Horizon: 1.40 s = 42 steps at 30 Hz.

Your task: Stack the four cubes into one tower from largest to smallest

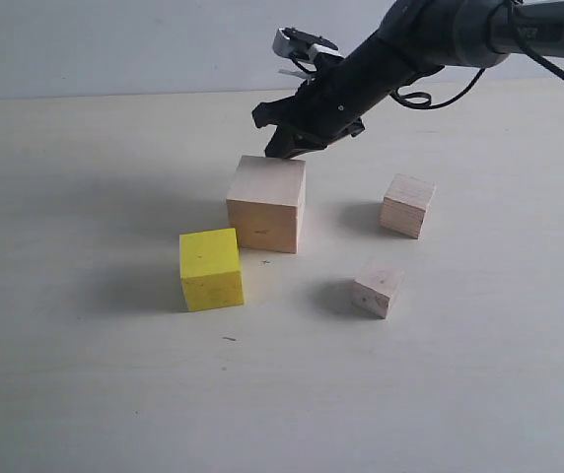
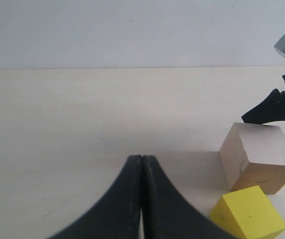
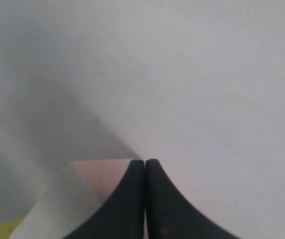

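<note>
Right gripper (image 1: 284,151): fingers are pressed together, nothing is held; tips are set at the far top edge of the large pale cube (image 1: 267,204); yellow cube (image 1: 211,268) is placed near-left of it; small wood cube (image 1: 406,205) and smallest wood cube (image 1: 377,288) are placed to the right, unstacked; left gripper (image 2: 141,162): likewise pressed together.

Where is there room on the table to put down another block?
Bare table spreads in front of the yellow cube and smallest cube. Crowded: the yellow cube sits close to the big wood cube, with the right claw at its top back edge.
</note>
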Each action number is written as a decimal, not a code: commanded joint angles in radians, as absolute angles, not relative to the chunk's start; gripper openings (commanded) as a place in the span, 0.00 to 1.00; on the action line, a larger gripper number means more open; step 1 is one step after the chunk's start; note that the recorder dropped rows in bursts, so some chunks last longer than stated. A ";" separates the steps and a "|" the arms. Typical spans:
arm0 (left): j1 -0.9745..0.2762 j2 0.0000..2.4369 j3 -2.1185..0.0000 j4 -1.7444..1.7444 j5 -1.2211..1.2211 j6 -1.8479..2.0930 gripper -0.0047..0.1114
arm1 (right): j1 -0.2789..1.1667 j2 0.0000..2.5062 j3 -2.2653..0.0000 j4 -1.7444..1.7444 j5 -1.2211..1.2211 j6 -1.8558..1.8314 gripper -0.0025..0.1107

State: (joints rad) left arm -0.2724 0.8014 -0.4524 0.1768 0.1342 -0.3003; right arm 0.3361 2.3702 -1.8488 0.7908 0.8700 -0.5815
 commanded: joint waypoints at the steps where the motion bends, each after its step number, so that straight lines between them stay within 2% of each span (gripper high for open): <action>1: -0.279 0.802 -0.458 0.170 0.138 -0.294 0.04 | 0.338 2.369 -1.855 0.793 0.894 -0.602 0.02; 42: -0.279 0.802 -0.458 0.172 0.171 -0.293 0.04 | 0.338 2.379 -1.857 0.912 0.981 -0.812 0.02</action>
State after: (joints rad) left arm -0.2724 0.8014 -0.4524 0.1751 0.1748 -0.2964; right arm 0.3361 2.3766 -1.8492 0.8934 0.9586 -0.7949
